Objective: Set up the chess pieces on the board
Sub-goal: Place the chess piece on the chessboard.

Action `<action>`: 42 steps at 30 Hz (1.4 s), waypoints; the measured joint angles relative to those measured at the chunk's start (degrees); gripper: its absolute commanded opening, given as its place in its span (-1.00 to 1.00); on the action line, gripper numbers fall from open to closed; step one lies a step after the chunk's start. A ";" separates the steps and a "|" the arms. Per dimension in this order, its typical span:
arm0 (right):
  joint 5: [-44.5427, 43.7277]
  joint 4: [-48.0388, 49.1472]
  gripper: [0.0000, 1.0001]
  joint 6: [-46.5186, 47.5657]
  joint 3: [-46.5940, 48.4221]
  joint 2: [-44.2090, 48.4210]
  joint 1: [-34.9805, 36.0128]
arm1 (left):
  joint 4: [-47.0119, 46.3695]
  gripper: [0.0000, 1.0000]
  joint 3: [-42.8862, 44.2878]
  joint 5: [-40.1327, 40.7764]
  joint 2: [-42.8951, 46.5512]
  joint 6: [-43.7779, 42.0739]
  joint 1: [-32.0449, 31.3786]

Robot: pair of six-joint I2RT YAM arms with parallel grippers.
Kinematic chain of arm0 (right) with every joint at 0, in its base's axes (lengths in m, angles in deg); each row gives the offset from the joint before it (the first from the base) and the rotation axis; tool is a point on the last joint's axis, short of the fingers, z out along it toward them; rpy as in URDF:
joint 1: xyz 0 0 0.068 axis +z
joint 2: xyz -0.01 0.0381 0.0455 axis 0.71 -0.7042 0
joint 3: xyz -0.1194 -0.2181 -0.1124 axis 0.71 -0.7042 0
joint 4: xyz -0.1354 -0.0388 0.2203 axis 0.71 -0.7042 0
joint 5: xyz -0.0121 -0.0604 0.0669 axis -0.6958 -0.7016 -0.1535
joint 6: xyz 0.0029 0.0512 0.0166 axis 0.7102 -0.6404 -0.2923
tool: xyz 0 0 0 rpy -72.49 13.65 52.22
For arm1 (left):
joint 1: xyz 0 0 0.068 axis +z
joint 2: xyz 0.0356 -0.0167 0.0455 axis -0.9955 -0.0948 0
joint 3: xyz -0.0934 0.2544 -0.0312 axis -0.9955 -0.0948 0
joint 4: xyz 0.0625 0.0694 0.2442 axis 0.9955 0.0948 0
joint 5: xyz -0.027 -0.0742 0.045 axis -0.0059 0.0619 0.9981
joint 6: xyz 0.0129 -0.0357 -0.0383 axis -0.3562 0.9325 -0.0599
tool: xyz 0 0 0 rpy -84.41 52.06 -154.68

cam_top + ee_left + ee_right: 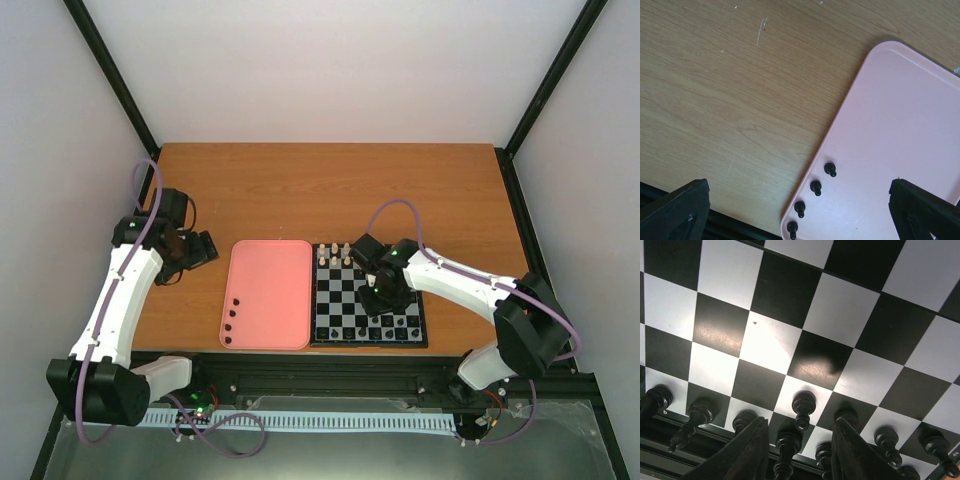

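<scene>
The board (340,300) with black and pale checks lies right of centre. Black chess pieces (372,331) stand along its near rows. My right gripper (384,297) hovers low over them. In the right wrist view its fingers (747,450) stand apart, open, on either side of a black pawn (803,404) that stands free on a pale square, with a taller black piece (786,445) behind it. Several more black pawns (816,187) stand in a line along the left rim of a pink tray (900,125). My left gripper (799,186) hangs wide open above the bare table left of the tray, holding nothing.
The pink tray (268,270) lies against the board's left side. Cream-white pieces (335,256) stand on the board's far rows. Bare wooden table (330,190) stretches behind both. A black rail (330,375) runs along the near edge.
</scene>
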 measured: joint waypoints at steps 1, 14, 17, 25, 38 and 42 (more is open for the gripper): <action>-0.17 -0.15 -0.23 0.04 0.07 -0.02 0.00 | 0.02 1.00 -0.13 0.00 0.02 0.00 0.00; -0.61 0.24 -0.15 0.55 0.15 -2.69 0.00 | -0.20 1.00 -0.70 -0.02 0.04 0.04 0.00; -0.35 1.01 -0.14 0.66 0.15 -3.61 0.00 | -0.24 1.00 -0.70 -0.02 0.02 0.04 0.00; 0.09 2.93 -0.14 1.18 0.15 -5.99 0.00 | -1.01 1.00 -0.92 -0.02 -0.33 0.04 0.00; 1.01 4.33 -0.14 1.64 -0.09 -7.21 0.00 | -1.44 1.00 -1.77 -0.02 -0.48 0.04 0.00; 1.81 4.63 -0.14 1.62 -0.74 -7.21 0.00 | -1.49 1.00 -2.08 -0.02 -0.48 0.04 0.00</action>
